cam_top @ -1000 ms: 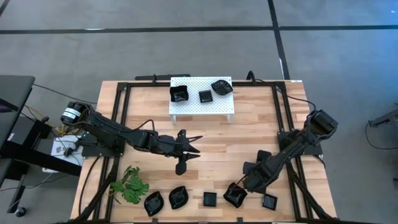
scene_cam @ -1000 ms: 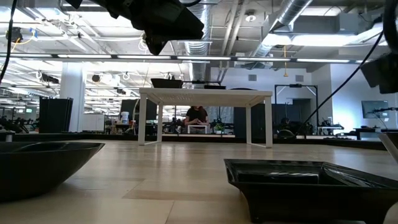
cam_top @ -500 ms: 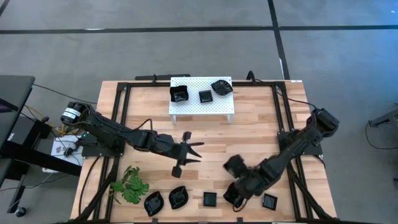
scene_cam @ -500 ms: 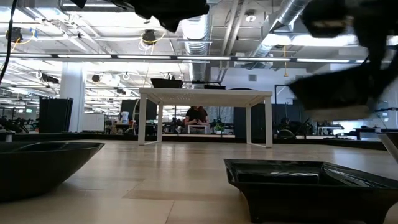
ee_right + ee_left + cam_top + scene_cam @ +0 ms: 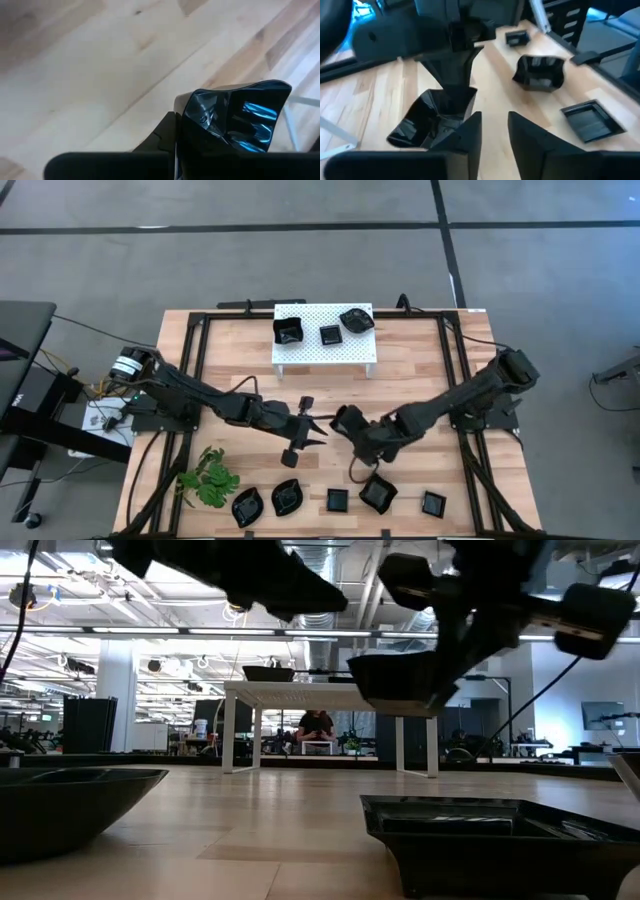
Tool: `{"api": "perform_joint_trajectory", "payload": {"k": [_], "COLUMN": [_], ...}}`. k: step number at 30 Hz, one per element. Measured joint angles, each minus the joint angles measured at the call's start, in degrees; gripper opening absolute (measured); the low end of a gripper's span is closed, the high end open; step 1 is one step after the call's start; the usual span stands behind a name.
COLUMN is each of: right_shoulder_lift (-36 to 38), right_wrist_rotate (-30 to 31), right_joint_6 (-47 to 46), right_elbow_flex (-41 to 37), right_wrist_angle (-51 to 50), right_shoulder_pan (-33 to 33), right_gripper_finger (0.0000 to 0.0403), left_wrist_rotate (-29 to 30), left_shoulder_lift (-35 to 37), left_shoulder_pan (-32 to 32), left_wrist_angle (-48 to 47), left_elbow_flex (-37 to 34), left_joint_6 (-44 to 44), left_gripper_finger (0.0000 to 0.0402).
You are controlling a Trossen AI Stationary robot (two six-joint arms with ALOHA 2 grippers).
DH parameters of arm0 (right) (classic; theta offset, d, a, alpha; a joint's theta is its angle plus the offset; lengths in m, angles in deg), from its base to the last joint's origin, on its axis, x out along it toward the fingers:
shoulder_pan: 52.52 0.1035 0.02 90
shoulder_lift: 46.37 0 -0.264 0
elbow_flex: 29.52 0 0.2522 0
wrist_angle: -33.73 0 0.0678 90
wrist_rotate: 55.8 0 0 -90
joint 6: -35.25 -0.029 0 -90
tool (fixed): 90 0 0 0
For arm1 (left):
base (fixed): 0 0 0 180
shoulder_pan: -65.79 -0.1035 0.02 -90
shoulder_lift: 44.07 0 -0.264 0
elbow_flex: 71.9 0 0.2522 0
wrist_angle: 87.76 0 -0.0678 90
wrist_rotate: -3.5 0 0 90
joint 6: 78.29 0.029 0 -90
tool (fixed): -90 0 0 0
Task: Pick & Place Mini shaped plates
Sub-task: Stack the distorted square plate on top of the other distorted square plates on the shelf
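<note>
Though down at the front row of dishes a second ago, now swung in over the middle of the tabletop (image 5: pixel 420 370): right end effector (image 5: pixel 347 423), clenched on a glossy black mini plate (image 5: pixel 235 115) and carrying it well clear of the wood. Facing it, nearly nose to nose: left end effector (image 5: pixel 316 428), fingers parted wider than a moment back, gripping nothing. Looks very much like a hand-over being set up, with the lifted dish offered across the gap. Not touching yet, going by the left wrist view. Waiting along the front edge: leaf-shaped plate (image 5: pixel 246 506), second leaf-shaped plate (image 5: pixel 286 496), small square plate (image 5: pixel 337 500), deeper wavy-edged plate (image 5: pixel 378 492), far-right square plate (image 5: pixel 433 503). Already sitting up on the white perforated platform (image 5: pixel 320 352): three plates (image 5: pixel 330 334). Green plant sprig (image 5: pixel 208 478) off at the front left, untouched. So, one more dish off the wood and on its way. Next, probably a careful close by the left before any letting go on the right, or else a dropped dish.
</note>
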Motion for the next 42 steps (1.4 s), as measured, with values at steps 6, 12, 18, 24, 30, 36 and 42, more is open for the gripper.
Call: {"api": "perform_joint_trajectory", "payload": {"k": [6, 12, 18, 24, 30, 36, 42], "right_shoulder_lift": [0.0, 0.0, 0.0, 0.0, 0.0, 0.0, 0.0], "right_wrist_rotate": [-2.1, -2.5, -3.1, -3.0, -3.0, -3.0, -3.7], "right_joint_6": [5.7, 7.0, 10.3, 13.0, 14.5, 19.3, 18.8], "right_elbow_flex": [0.0, 0.0, 0.0, 0.0, 0.0, -0.1, 1.4], "right_wrist_angle": [1.7, 4.3, 4.3, 4.6, 4.7, 6.6, 4.9], "right_shoulder_pan": [-2.4, -4.0, -5.0, -4.9, -4.9, -4.9, -5.0], "right_gripper_finger": [0.0001, 0.0000, 0.0000, 0.0000, 0.0000, 0.0000, 0.0000], "left_wrist_rotate": [0.1, -2.8, -0.5, 0.1, 0.2, 0.0, 0.0], "left_shoulder_lift": [-3.3, -6.5, -7.5, -7.1, -7.0, -6.9, -6.9], "left_shoulder_pan": [-2.3, -4.0, -4.0, -4.1, -4.1, -4.0, -4.0], "left_wrist_angle": [5.1, 5.1, 5.5, 5.4, 5.3, 5.1, 5.2], "left_elbow_flex": [0.0, 0.0, 0.0, 0.0, 0.0, 0.0, 0.0], "left_joint_6": [0.4, -0.8, -0.9, -1.1, -1.1, -1.2, -2.6], "left_gripper_finger": [0.0149, 0.0171, 0.0161, 0.0128, 0.0071, 0.0028, 0.0022]}}
